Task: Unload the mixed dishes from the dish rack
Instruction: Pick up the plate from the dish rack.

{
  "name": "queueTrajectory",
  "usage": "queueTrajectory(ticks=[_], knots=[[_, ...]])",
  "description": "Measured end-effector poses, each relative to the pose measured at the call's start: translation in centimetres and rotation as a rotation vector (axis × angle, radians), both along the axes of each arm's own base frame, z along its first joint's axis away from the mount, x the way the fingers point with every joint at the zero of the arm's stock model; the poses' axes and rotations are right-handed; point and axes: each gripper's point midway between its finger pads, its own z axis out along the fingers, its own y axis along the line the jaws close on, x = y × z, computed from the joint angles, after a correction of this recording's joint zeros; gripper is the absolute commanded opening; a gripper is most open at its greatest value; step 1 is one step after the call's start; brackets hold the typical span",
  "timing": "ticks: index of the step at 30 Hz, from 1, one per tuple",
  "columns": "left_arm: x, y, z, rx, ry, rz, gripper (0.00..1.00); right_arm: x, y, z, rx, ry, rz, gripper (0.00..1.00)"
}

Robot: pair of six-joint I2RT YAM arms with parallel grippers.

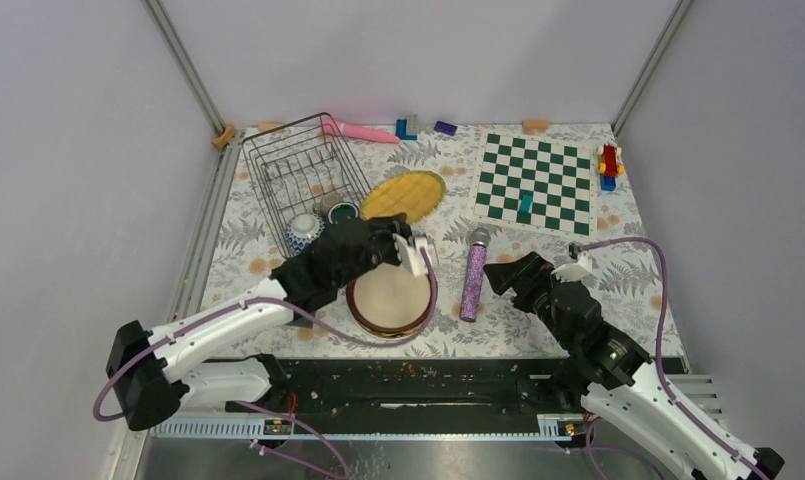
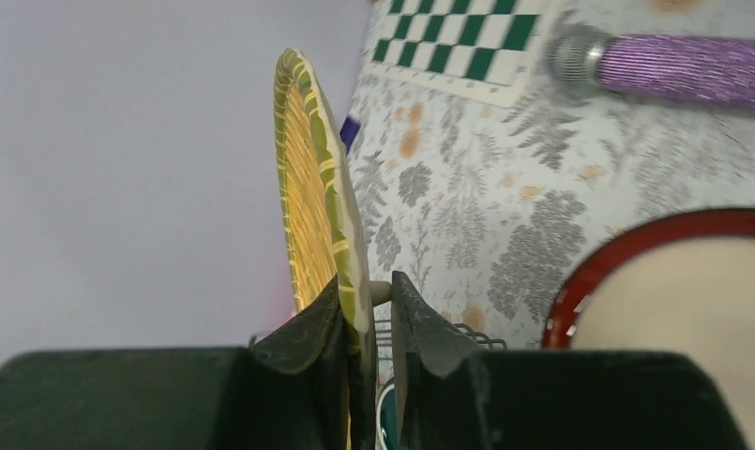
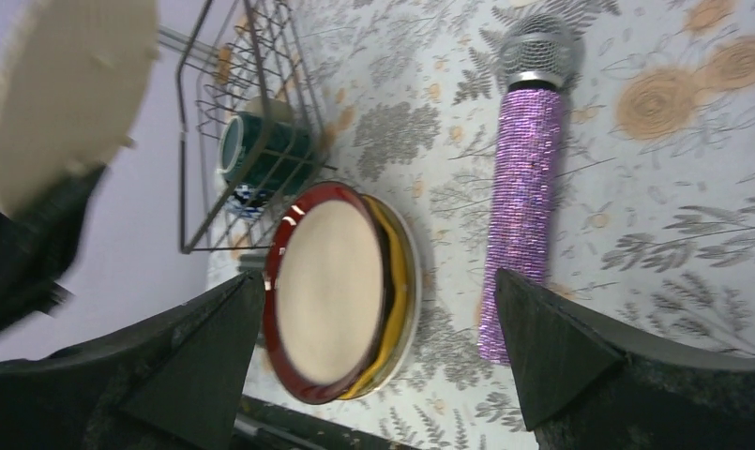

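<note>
- Fingers (image 2: 309,336) of the left gripper (image 2: 364,300) pinch the rim of the yellow woven-look plate (image 2: 308,187), held on edge left of centre in the left wrist view;
- dish rack (image 1: 303,170) sits upper left in the top view, dark teal mug (image 1: 340,210) and blue-white patterned bowl (image 1: 303,232) at its lower end;
- dark red-rimmed cream plate (image 1: 388,298) lies at centre, below;
- right gripper (image 1: 496,272), jaws spread wide, hovers beside the purple glitter cylinder (image 1: 474,278).

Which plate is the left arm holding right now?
The yellow woven-look plate, pinched on edge between the fingers of the left gripper. The red-rimmed cream plate lies flat, ungripped.
</note>
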Motion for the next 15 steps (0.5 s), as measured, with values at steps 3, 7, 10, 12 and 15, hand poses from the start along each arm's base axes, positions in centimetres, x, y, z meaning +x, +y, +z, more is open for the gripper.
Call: queueTrajectory(ticks=[3, 7, 10, 12, 15], knots=[[-3.1, -1.1, -1.9, 0.104, -0.053, -0.116, 0.0, -0.1, 0.8, 0.8, 0.074, 0.001, 0.013, 1.0], [-5.3, -1.9, -2.6, 0.186, -0.128, -0.197, 0.0, 0.2, 2.3, 3.9, 0.223, -0.056, 0.044, 1.0], [-6.1, -2.2, -3.0, 0.227, -0.167, -0.22, 0.0, 0.4, 3.3, 5.9, 0.314, -0.089, 0.066, 0.98], [-6.4, -2.4, -3.2, 0.245, -0.186, -0.226, 0.0, 0.6, 4.0, 6.5, 0.354, -0.09, 0.082, 0.97], [-6.9, -2.9, -3.2, 0.264, -0.213, -0.235, 0.0, 1.0, 5.2, 6.7, 0.397, -0.07, 0.101, 0.92]])
